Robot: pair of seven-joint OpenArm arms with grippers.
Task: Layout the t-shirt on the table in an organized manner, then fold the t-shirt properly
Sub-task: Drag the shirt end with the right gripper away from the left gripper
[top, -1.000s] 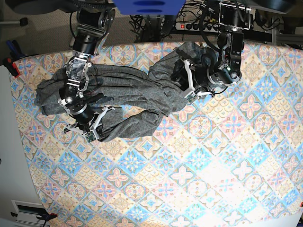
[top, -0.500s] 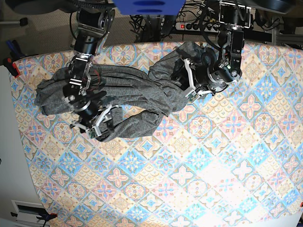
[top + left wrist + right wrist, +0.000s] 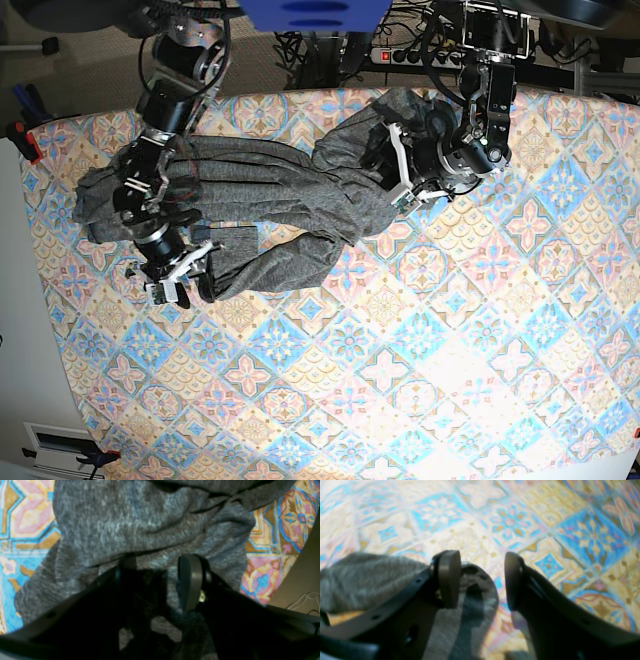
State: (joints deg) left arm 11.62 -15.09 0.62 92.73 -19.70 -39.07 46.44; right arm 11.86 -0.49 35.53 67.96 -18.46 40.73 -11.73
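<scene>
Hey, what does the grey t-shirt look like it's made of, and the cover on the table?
The t-shirt: soft heathered knit, matte, likely cotton blend; it bunches in limp folds. The table cover: smooth printed tile-pattern sheet, possibly cloth or vinyl; slight glare leaves that open.

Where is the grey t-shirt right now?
In the base view the t-shirt lies bunched across the half of the table nearest the arms, stretching between both grippers.
</scene>
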